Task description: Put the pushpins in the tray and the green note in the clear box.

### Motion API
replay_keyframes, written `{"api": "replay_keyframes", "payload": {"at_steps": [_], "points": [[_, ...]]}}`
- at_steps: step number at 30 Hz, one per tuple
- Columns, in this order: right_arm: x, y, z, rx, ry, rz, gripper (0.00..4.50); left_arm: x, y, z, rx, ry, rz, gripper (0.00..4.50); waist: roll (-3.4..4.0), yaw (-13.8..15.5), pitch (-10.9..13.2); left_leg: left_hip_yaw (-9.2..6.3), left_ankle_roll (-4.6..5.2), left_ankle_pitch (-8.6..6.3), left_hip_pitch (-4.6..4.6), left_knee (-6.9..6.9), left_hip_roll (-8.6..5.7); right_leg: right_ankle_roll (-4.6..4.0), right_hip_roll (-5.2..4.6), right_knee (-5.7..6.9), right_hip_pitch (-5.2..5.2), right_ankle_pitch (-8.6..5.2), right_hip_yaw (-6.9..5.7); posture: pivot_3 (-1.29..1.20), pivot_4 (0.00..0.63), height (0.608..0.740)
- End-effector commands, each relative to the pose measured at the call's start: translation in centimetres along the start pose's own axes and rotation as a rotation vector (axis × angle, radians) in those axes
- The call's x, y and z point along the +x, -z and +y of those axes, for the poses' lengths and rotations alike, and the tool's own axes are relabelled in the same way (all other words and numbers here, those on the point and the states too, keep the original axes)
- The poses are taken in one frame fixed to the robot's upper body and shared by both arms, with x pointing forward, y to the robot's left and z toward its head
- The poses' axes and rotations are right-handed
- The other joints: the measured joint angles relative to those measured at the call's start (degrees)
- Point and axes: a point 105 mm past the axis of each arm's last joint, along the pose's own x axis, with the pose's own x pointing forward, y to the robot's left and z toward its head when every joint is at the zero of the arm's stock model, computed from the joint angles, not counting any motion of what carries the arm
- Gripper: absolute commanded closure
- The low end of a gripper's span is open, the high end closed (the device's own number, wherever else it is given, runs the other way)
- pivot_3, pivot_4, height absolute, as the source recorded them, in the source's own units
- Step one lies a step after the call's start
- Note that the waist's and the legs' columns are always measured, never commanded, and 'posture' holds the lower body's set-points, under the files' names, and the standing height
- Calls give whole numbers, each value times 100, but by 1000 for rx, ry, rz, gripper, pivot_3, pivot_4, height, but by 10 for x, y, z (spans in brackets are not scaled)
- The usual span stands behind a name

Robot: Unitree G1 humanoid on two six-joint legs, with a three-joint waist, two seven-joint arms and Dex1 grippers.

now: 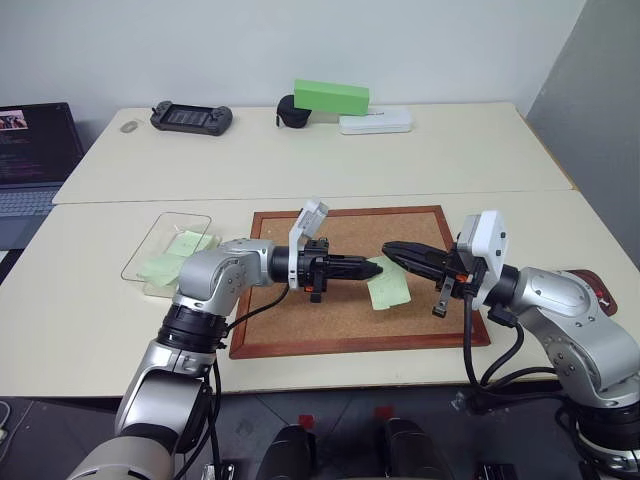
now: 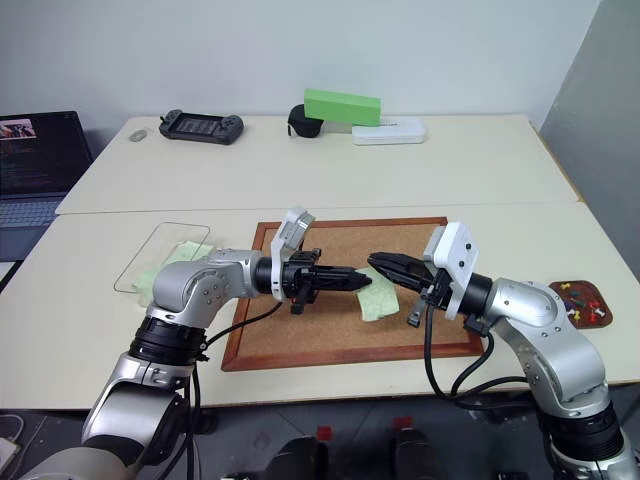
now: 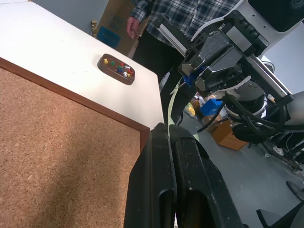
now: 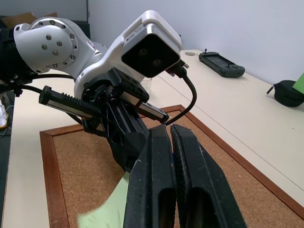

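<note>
two robot arms meet over a wood-framed cork board (image 1: 340,320) on a pale worktop (image 1: 420,160), a green note (image 1: 388,288) hanging between them above the cork. the left gripper (image 1: 372,268) points across toward the right gripper (image 1: 392,250), and both sets of black fingers are drawn tight together; the left wrist view shows the paper's thin edge running up between the left fingers (image 3: 190,180), so that hand is pinched on the slip. the right fingers (image 4: 161,185) are pressed together too, with the note's pale corner (image 4: 102,211) showing just beside them, though whether they also have hold of the paper is hard to make out from these angles.

the clear box (image 1: 165,248) sits on the worktop off the board's left edge, with pale green paper (image 1: 175,258) lying in it. the tray (image 2: 580,302), a small dark reddish-brown dish, rests on the worktop to the right of the board, well apart from the box, and the pushpins (image 2: 578,303) lie in it in mixed colours.

at the far side of the worktop stand a bright green block (image 1: 331,97), a white flat case (image 1: 376,122), a small black pouch (image 1: 290,112) and a black handheld controller (image 1: 191,118). a laptop (image 1: 35,160) sits open at the left. a person in a plaid shirt (image 3: 185,12) stands beyond the worktop's edge.
</note>
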Motion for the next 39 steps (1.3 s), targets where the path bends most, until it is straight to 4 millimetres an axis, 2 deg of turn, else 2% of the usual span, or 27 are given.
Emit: {"api": "replay_keyframes", "payload": {"at_steps": [1, 7, 12, 16, 18, 21, 25, 29, 32, 36, 39], "points": [[1, -10, 3, -32, -4, -38, 4500, 1, -5, -1, 48, -20, -5, 4473, 0, 0, 0, 0, 0, 0, 0, 0, 0, 0, 0, 0, 0, 0, 0, 0, 150, 740], [1, -17, 5, -37, -6, -53, 4500, -4, 0, 15, 72, -115, 16, 4473, 0, 3, 0, 0, 0, 0, 0, 0, 0, 0, -1, 0, 0, 0, 0, 0, 150, 740], [-1, -15, 5, -31, 8, -44, 4500, -2, -2, 11, 76, -93, 5, 4473, 0, 3, 0, 0, 0, 0, -1, 0, 0, 0, -1, 0, -1, 0, 0, 0, 150, 740], [-17, -2, -14, -2, 143, -3, 4500, 3, -14, 3, 162, -76, -10, 4473, -1, 10, 0, 0, 0, 0, -1, 0, 0, 0, -1, 0, -1, 0, 0, 0, 150, 740], [-31, 6, -24, 28, 240, 22, 4500, 7, -23, -7, 205, -46, -30, 4473, -2, 18, 1, -3, 0, 0, -4, 0, 0, 0, -3, -1, -1, 0, -1, 0, 150, 740], [-50, 11, -36, 78, 368, 30, 4500, 13, -26, -18, 319, -16, -4, 4473, -3, 33, 2, 0, 0, 0, -9, 1, 0, 0, -13, -3, -1, 0, 1, 0, 150, 740], [-107, 25, -59, 169, 752, 71, 4500, 25, -22, -31, 556, 21, 51, 4473, -3, 38, 1, 4, -1, 0, -6, -1, 1, 0, -13, -3, 0, 0, 4, 0, 150, 740], [-158, 42, -76, 189, 1077, 151, 4500, 33, -14, -28, 676, 13, 71, 4473, -1, 36, 1, 8, -1, 1, -2, -3, 0, 0, -13, -1, 2, 0, 10, 0, 150, 740], [-203, 61, -83, 258, 1317, 224, 4500, 43, -10, -23, 740, -3, 71, 4473, -1, 26, 0, 17, -1, 0, 0, -2, -2, 0, -9, -1, 1, 0, 17, 0, 150, 740], [-229, 85, -89, 399, 1448, 247, 4500, 55, -7, -18, 746, -1, 62, 4473, 0, 5, 0, 25, 0, 0, 3, -4, -8, 0, 1, -1, 3, 0, 17, 0, 150, 740], [-232, 97, -96, 458, 1460, 252, 4500, 62, 3, -11, 786, -2, 106, 4473, 9, -6, -4, 30, 1, 0, 5, -5, -10, 0, 5, 1, 2, 0, 20, 0, 150, 740]]}}
